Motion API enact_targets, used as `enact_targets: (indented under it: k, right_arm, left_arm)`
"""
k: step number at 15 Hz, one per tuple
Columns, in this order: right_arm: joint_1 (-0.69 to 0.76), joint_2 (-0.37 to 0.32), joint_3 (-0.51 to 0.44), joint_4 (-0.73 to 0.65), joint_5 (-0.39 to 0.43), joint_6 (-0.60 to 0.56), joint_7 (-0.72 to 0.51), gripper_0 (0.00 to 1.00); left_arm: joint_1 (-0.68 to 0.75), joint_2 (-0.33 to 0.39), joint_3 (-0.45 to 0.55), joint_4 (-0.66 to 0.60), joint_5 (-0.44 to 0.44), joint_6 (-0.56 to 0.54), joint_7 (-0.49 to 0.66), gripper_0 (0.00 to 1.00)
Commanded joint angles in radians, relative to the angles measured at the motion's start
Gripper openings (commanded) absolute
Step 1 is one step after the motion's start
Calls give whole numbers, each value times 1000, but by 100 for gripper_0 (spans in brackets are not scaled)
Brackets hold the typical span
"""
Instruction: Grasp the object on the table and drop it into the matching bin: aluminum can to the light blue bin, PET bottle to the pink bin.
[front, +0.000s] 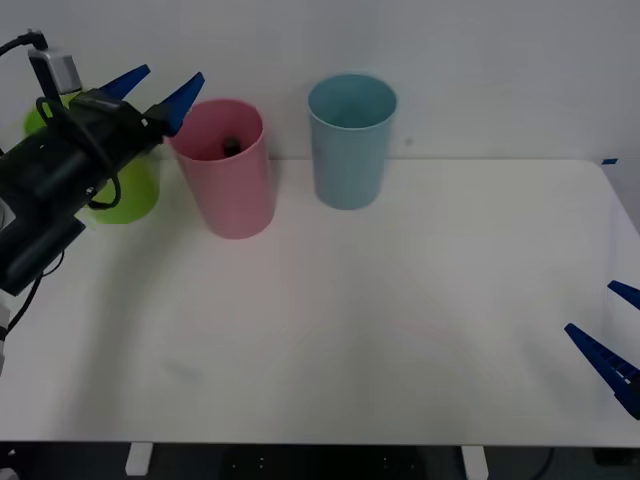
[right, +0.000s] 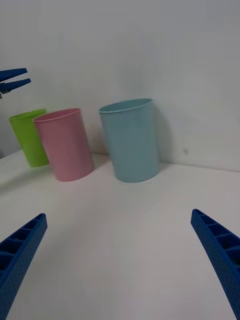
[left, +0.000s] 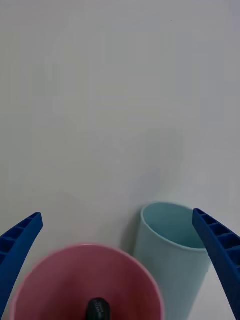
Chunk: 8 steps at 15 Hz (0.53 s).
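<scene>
The PET bottle (front: 231, 146) lies inside the pink bin (front: 230, 185); just its black cap (left: 98, 308) shows above the bin's floor. My left gripper (front: 158, 89) hangs open above the pink bin's left rim, nothing between its fingers. The pink bin (left: 85, 280) sits directly below it in the left wrist view. The light blue bin (front: 350, 140) stands upright to the right of the pink one. My right gripper (front: 612, 335) rests open well above the table (front: 380, 320) at the far right edge.
A lime green bin (front: 125, 185) stands left of the pink bin, partly behind my left arm. A white wall runs close behind the three bins. Bare tabletop stretches from the bins to the front edge.
</scene>
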Motion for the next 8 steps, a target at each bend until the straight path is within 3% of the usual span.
enact_targets:
  k: [1,8]
  right_arm:
    - [0,0,0,0,0,0,0,100]
    - [0,0,0,0,0,0,0,100]
  left_arm:
    - [86,0,49,-68,34,-79,-3,100]
    - [331,18,168,-230,113,-186,-46,100]
